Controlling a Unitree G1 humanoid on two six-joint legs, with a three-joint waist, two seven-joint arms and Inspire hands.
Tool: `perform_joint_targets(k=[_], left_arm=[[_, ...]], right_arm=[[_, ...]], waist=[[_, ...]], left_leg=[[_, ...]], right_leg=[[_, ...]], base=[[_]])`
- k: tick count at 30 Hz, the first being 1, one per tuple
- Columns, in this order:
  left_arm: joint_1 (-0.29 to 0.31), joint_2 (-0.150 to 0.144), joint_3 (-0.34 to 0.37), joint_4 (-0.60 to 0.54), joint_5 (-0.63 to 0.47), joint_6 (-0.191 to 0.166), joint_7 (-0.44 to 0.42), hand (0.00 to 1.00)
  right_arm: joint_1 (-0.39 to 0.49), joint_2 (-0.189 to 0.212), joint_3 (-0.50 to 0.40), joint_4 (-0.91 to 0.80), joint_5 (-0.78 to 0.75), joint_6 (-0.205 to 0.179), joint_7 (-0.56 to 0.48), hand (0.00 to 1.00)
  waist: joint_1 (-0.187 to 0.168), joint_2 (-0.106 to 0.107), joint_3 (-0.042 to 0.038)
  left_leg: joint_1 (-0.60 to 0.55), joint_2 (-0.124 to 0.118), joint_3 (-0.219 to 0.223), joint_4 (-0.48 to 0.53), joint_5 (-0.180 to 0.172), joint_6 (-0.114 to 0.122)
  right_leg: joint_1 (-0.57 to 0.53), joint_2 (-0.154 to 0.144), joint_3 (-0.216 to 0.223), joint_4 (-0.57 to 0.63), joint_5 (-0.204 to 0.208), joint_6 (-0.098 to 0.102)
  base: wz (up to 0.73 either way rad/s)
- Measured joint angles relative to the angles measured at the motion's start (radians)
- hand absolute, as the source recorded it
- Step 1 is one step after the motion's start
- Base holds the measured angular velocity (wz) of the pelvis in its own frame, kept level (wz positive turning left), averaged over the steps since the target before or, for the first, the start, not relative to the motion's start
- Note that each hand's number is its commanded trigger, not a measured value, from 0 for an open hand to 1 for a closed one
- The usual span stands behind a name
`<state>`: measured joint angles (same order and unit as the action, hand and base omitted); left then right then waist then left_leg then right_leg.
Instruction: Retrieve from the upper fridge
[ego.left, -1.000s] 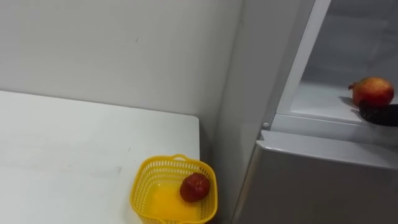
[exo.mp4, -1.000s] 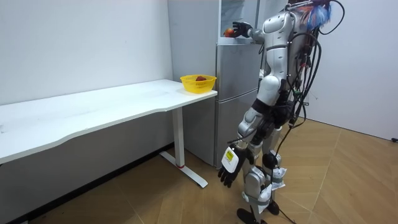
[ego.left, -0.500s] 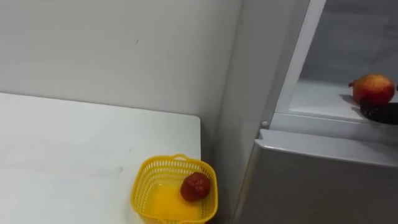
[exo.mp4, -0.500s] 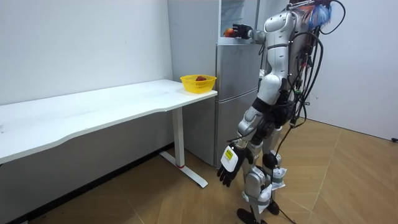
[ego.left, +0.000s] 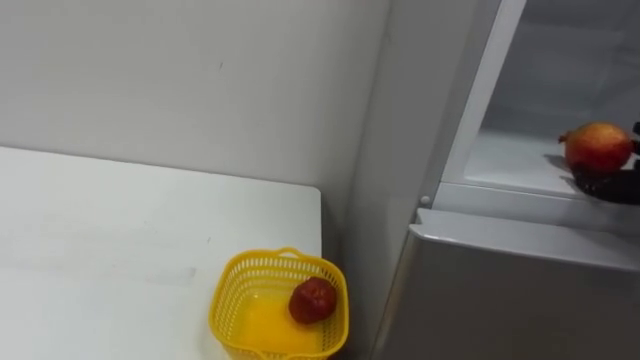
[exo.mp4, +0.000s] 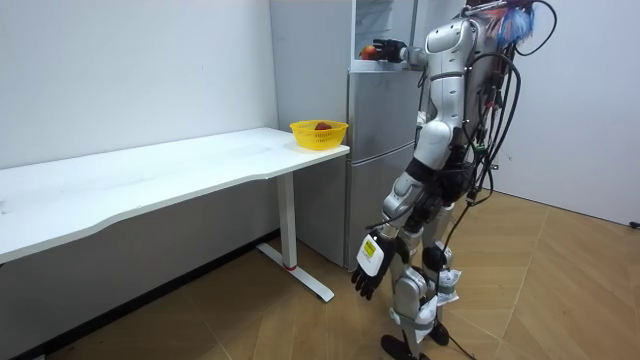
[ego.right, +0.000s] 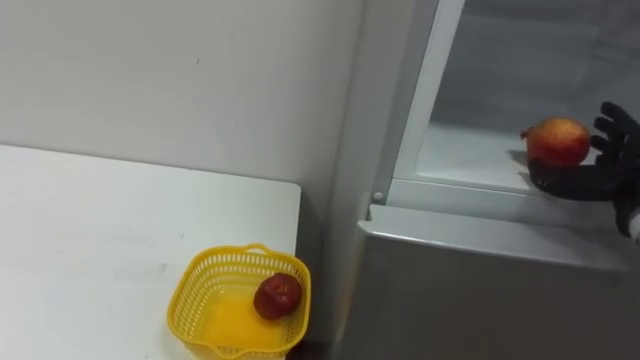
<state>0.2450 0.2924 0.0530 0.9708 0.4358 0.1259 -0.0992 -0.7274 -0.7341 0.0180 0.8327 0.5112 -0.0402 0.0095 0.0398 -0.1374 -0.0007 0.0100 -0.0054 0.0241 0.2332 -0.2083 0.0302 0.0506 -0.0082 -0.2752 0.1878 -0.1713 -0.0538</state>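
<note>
Right hand (ego.right: 585, 182) reaches into the fridge (ego.right: 470, 150), fingers spread about 1 fruit (ego.right: 557, 141) (not clamped). Left hand (exo.mp4: 368, 268) hangs slack, fingers relaxed.

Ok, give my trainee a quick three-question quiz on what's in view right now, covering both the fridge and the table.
1. True or false: the yellow basket on the table is empty.
2. Multiple choice: the right hand is (A) hanging by the robot's leg, (B) at the red-yellow fruit on the upper fridge shelf, (C) inside the basket.
3. Short answer: where is the left hand?

Key:
1. False; a red fruit lies in it.
2. B.
3. Hanging low beside the robot's leg, holding nothing.
</note>
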Motion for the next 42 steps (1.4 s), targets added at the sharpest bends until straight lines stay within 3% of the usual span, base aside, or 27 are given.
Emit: perform_joint_targets(k=[9, 23, 24, 25, 35, 42], left_arm=[[-0.006, 0.002, 0.001, 0.001, 0.0, 0.0, -0.026, 0.0], [-0.008, 0.002, 0.001, 0.001, 0.0, 0.0, -0.048, 0.0], [-0.008, 0.002, 0.001, 0.001, 0.0, 0.0, -0.048, 0.0], [-0.008, 0.002, 0.001, 0.001, 0.0, 0.0, -0.049, 0.0], [-0.008, 0.003, 0.001, 0.001, -0.001, -0.001, -0.047, 0.0], [-0.008, 0.003, 0.001, 0.001, -0.001, -0.001, -0.047, 0.0]], right_arm=[[0.0, -0.02, 0.013, 0.025, -0.006, -0.001, 0.068, 0.0], [0.0, -0.025, 0.02, 0.026, -0.009, -0.001, 0.114, 0.0], [0.0, -0.025, 0.02, 0.026, -0.009, -0.001, 0.114, 0.6], [0.0, -0.025, 0.02, 0.027, -0.009, -0.001, 0.114, 1.0], [0.0, -0.031, 0.026, 0.033, -0.004, 0.009, 0.115, 1.0], [0.0, -0.031, 0.018, 0.04, 0.024, -0.005, 0.114, 1.0]], waist=[[0.025, 0.0, 0.0003], [0.025, -0.006, 0.002], [0.026, -0.007, 0.002], [0.026, -0.008, 0.002], [0.039, -0.011, 0.0015], [0.06, -0.011, 0.0016]], left_leg=[[0.006, 0.001, 0.005, -0.001, 0.001, -0.002], [0.013, 0.003, 0.006, -0.004, 0.003, -0.005], [0.013, 0.004, 0.006, -0.004, 0.003, -0.005], [0.013, 0.004, 0.006, -0.004, 0.003, -0.005], [0.016, 0.008, 0.015, -0.005, 0.003, -0.006], [0.019, 0.01, 0.015, -0.01, 0.005, -0.009]], right_leg=[[0.0, 0.0, 0.006, -0.002, -0.001, -0.002], [0.0, 0.002, 0.004, -0.001, -0.003, -0.005], [0.0, 0.002, 0.004, -0.001, -0.003, -0.005], [0.0, 0.002, 0.004, -0.001, -0.003, -0.005], [0.001, 0.004, 0.004, -0.002, -0.003, -0.007], [0.001, 0.005, 0.002, -0.002, -0.005, -0.011]], base=[[-0.01], [0.0], [0.0], [0.0], [-0.01], [0.0]])
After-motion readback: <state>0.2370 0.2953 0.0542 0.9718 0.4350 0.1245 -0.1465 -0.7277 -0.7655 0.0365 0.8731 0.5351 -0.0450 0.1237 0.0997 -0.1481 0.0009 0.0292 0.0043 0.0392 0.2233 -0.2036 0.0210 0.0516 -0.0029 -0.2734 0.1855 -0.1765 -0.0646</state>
